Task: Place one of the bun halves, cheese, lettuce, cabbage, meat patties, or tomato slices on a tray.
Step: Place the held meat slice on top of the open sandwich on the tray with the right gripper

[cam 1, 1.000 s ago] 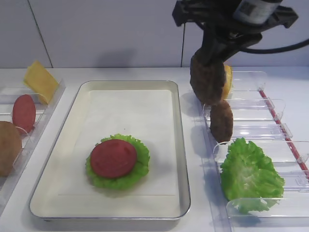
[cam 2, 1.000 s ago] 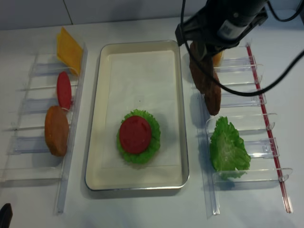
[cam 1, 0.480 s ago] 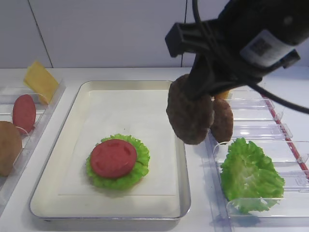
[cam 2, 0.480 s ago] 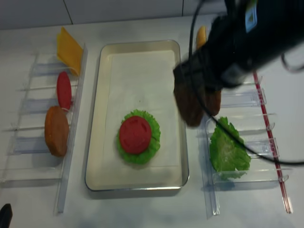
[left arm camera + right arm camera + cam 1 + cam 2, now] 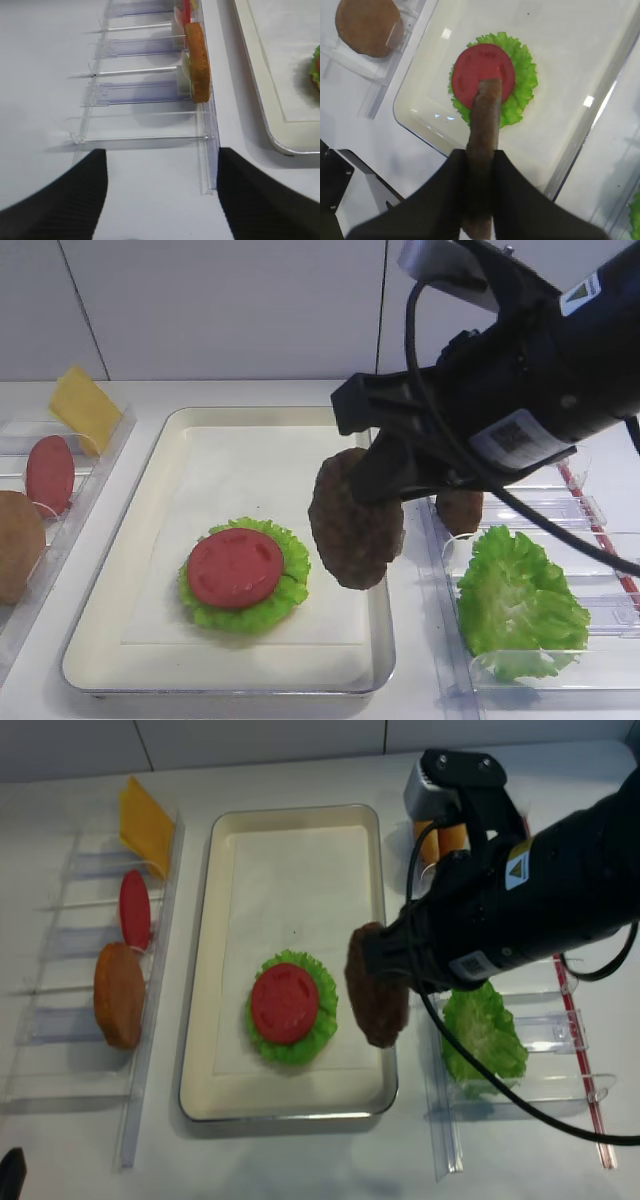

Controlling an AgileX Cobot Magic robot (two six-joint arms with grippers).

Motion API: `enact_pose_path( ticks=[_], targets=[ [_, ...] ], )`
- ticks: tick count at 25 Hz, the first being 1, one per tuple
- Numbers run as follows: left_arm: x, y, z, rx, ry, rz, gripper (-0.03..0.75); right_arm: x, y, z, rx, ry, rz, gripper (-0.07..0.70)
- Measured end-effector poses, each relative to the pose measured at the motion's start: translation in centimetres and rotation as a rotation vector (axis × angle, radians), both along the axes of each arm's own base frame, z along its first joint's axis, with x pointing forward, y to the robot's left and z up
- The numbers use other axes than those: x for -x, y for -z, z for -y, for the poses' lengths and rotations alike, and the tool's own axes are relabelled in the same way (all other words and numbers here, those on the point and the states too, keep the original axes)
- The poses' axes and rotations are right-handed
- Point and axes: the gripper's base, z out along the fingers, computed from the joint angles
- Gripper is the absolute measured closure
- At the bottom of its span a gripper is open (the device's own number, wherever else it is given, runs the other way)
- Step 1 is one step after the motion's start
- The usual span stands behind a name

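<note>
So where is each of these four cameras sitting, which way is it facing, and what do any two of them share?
Exterior high: high in front of the table, facing the back wall; shows the right hand holding a meat patty over the tray.
Realsense: overhead, looking straight down; right arm crosses the tray.
Right wrist: on the right arm, looking down past its fingers at the tomato slice on lettuce.
Left wrist: low over the table, facing the left rack and bun half; left fingers apart.
Exterior high and realsense share tray, patty and tomato.
</note>
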Motion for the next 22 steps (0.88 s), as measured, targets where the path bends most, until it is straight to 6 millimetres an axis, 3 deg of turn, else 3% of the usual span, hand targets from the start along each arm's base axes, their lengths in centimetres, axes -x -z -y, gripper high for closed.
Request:
enact_pose_path(
  ticks=[5, 10, 16, 22],
  targets=[
    [0.0, 0.0, 0.0, 0.0, 0.0, 0.0, 0.259, -0.5, -0.2, 0.0, -0.044, 0.015, 0.036, 0.486],
    [0.0, 0.0, 0.0, 0.0, 0.0, 0.001, 0.259, -2.4, 0.0, 1.0, -0.127, 0.054, 0.013, 0.486],
    [0.0, 0.0, 0.0, 0.0, 0.0, 0.001, 0.259, -5.4, 2.1, 0.9, -0.337, -0.013, -0.118, 0.486],
    [0.0, 0.0, 0.0, 0.0, 0.0, 0.002, 0.259, -7.0, 4.7, -0.8, -0.518, -0.136, -0.222, 0.486]
  ],
)
